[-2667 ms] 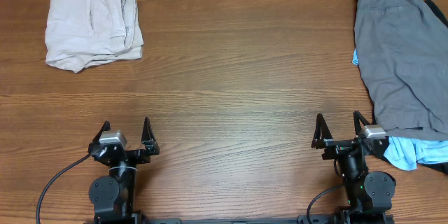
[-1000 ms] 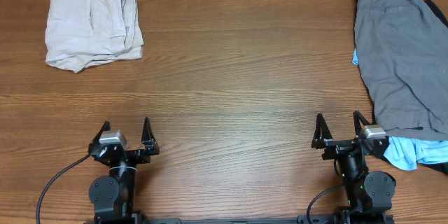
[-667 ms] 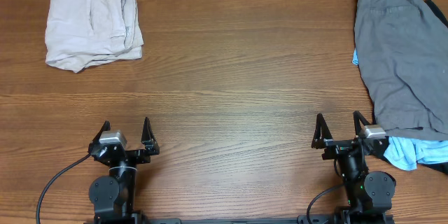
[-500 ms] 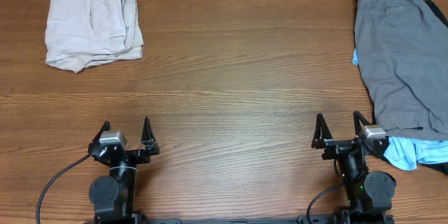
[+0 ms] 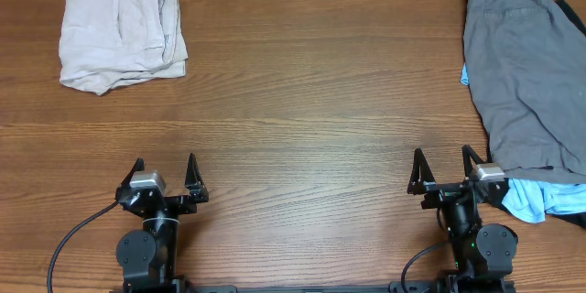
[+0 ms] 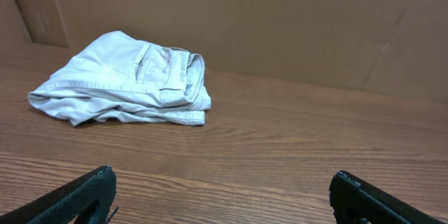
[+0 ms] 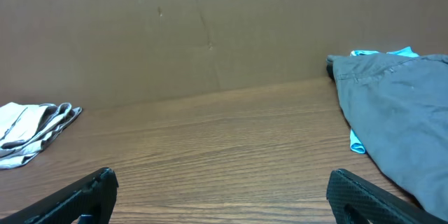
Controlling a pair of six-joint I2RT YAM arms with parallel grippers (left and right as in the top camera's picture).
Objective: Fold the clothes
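Ideally the right end effector, spread wide like the left end effector, pinches only the top layer of the gray garment at frame right.

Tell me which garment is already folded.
The beige one, far left: it is a neat, compact bundle. The grey one lies spread loosely over the blue one at the right edge.

Wood-grain table, brown cardboard wall behind, even light
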